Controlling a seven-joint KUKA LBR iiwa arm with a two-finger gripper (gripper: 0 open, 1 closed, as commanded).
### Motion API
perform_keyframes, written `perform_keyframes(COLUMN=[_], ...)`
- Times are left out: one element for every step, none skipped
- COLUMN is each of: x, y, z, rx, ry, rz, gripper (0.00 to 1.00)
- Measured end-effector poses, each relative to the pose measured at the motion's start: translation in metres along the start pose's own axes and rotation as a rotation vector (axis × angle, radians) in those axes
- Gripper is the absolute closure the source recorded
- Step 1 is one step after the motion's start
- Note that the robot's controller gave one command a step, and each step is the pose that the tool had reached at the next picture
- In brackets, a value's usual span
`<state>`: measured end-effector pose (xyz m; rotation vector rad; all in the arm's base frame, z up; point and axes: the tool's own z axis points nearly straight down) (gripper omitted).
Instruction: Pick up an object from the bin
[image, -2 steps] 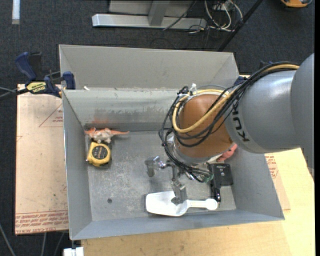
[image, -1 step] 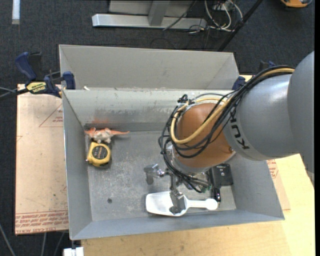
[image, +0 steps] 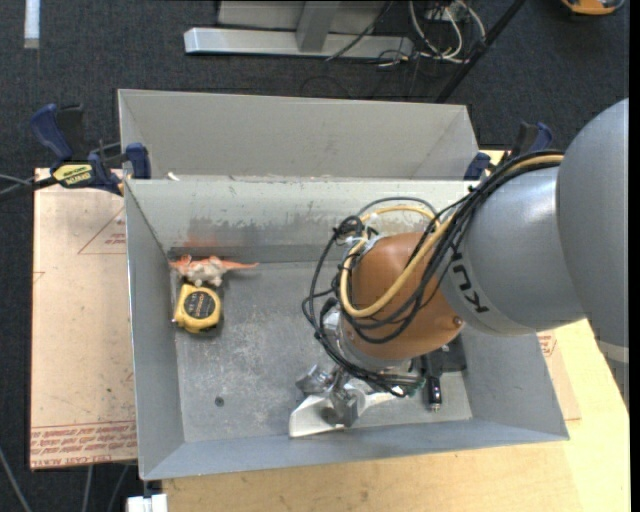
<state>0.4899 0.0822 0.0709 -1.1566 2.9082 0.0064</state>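
1 camera looks down on the grey metal bin (image: 250, 340) from above and somewhat to one side, tilted so that the bin's far wall shows broad and its near wall narrower. It sits close enough that the bin takes most of the view, with dark floor (image: 100, 50) beyond the bin's far side. The arm (image: 560, 250) enters from the bin's right, looming large near the lens.

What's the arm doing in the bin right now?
The arm's gripper is low near the front wall of the bin, over a pale flat thing lying there. Whether it has hold of it can't be told. A black thing lies beside it, under the arm. A yellow tape measure and an orange toy dinosaur sit apart at the left.
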Motion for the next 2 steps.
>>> perform_keyframes(x=[0.000,-0.007], y=[0.000,-0.011], z=[0.000,-0.110], rx=[0.000,0.000], ry=[0.000,-0.003], rz=[0.000,-0.001], gripper=[1.00,1.00])
